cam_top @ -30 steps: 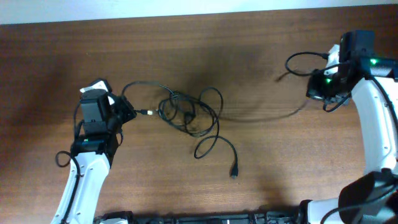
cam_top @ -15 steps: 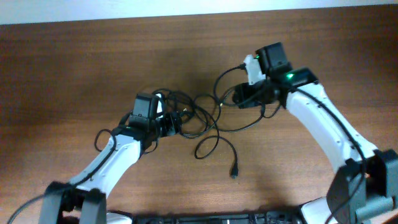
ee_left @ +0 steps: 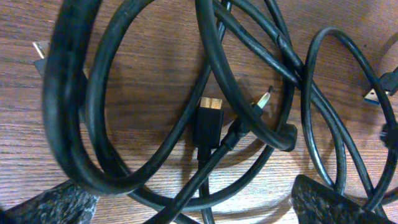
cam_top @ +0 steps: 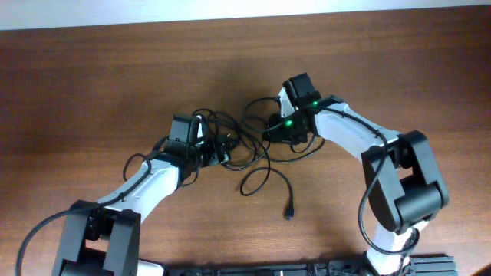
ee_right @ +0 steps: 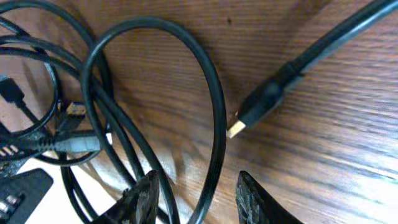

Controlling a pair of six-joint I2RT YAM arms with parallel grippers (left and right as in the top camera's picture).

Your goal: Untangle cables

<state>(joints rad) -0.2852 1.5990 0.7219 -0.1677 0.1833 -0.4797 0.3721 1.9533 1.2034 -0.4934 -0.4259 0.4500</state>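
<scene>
The cables (cam_top: 244, 146) lie as a tangle of thin black loops in the middle of the wooden table, and one tail ends in a plug (cam_top: 289, 214) nearer the front. My left gripper (cam_top: 217, 150) is at the tangle's left side. It stands wide open in the left wrist view (ee_left: 193, 211), with several strands (ee_left: 211, 74) and a gold-tipped plug (ee_left: 207, 121) lying between and ahead of its fingers. My right gripper (cam_top: 271, 130) is at the tangle's right side. It is open (ee_right: 199, 199), and one loop (ee_right: 214, 106) runs through the gap unpinched. A plug (ee_right: 255, 109) lies just ahead.
The pale back edge of the table (cam_top: 230, 15) runs along the top. The thicker cords of the arms loop beside the left arm (cam_top: 134, 165) and by the right arm (cam_top: 307, 149). The arm bases stand at the front edge.
Both arms have swung in from the table's sides to the tangle. The left gripper has opened wide. The strand stretched out to the right a second ago now lies back by the tangle.
</scene>
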